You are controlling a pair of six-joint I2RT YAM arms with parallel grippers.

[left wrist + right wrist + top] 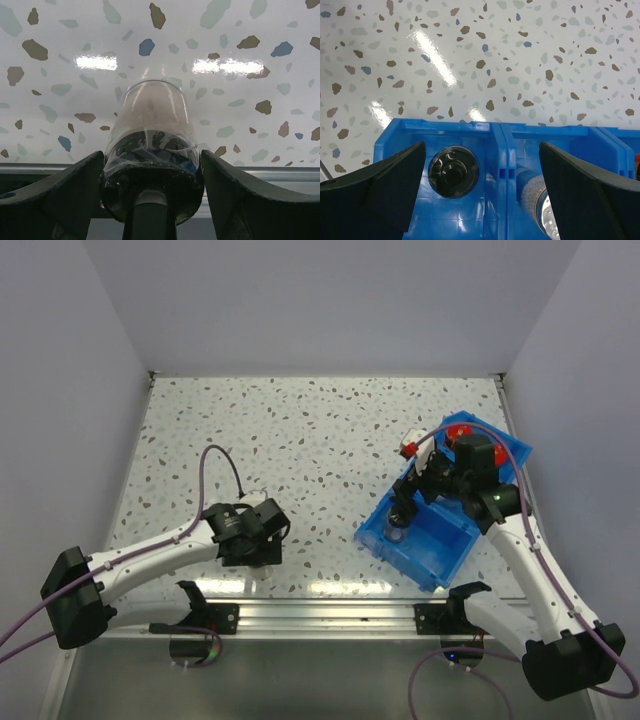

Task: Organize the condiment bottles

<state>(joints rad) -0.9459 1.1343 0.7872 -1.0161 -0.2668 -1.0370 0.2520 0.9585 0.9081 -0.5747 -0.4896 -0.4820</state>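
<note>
My left gripper is shut on a clear jar with a black shaker lid, its fingers pressed against both sides of the lid. In the top view it sits low near the table's front edge. My right gripper is open and empty, hovering over the blue divided bin. A second black-lidded jar stands upright in the bin's left compartment. A silver-capped jar with a blue label sits in the neighbouring compartment. Red caps show at the bin's far end.
The blue bin lies tilted on the right side of the speckled table, close to the right wall. A metal rail runs along the front edge just below the left gripper. White walls enclose the table on three sides.
</note>
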